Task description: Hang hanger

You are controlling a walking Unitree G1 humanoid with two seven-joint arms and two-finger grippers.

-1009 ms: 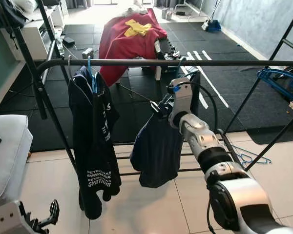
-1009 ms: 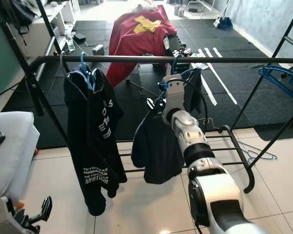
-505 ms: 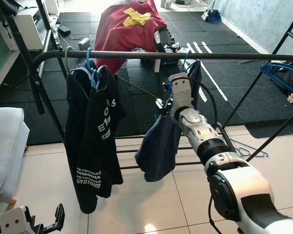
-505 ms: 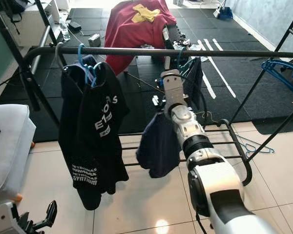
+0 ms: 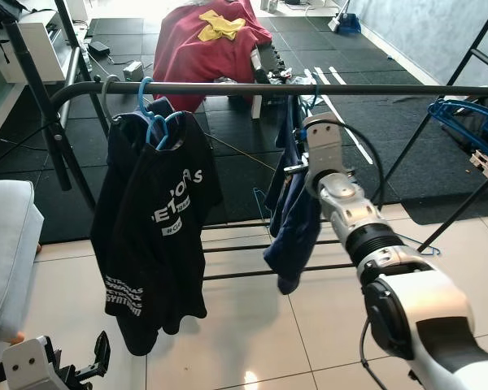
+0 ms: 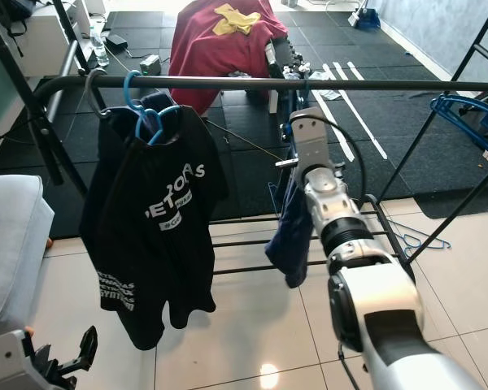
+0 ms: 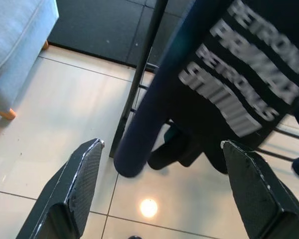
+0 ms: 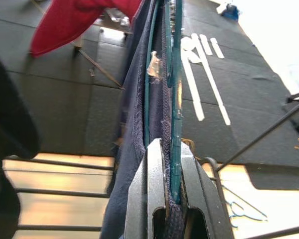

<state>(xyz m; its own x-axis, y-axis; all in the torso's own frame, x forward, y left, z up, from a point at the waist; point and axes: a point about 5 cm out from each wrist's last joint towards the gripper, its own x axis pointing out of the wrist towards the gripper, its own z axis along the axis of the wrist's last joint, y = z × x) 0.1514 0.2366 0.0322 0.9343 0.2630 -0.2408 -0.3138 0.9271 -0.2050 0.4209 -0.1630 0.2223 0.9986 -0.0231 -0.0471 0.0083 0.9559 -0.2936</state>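
Rack: you have the black rail [image 5: 228, 88] of the clothes rack running across in front of you, over dark mats and pale floor tiles [image 5: 228, 341].
Black shirt: your left side of the rail carries a black printed shirt [image 5: 159, 236] on a blue hanger [image 5: 150, 122].
Navy garment: a navy garment [image 5: 293, 215] hangs near the middle of the rail, draped on the teal hanger [image 8: 173, 74].
Right gripper: your right gripper [image 8: 165, 199] is raised just under the rail; its two black fingers are pinched together on the teal hanger and the navy cloth around it.
Hanger hook: its hook [image 6: 307, 81] sits at the rail; you cannot tell whether it rests on it.
Left gripper: your left gripper [image 7: 162, 164] hangs low over the tiles, fingers spread wide, holding nothing.
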